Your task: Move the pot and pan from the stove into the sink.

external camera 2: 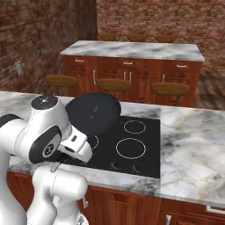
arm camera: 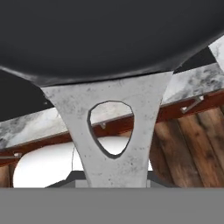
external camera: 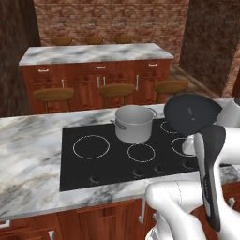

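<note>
The grey metal pot [external camera: 134,123] stands upright on a back burner of the black glass stove [external camera: 84,173]. The dark pan [external camera: 192,112] hangs tilted in the air above the stove's right side, its inside turned toward the base cameras. In the right base view the pan [external camera 2: 93,112] rises over the stove [external camera 2: 147,136] and covers the pot. My gripper [arm camera: 112,180] is shut on the pan's grey handle [arm camera: 109,113], which has an oval hole, with the pan's dark bowl [arm camera: 109,35] above it. The sink is out of view.
A marble counter [external camera: 28,154] surrounds the stove and runs wide to the right [external camera 2: 193,145]. Behind it stand several wooden stools [external camera: 116,90] and a marble-topped island [external camera: 93,54]. Brick walls close off the back.
</note>
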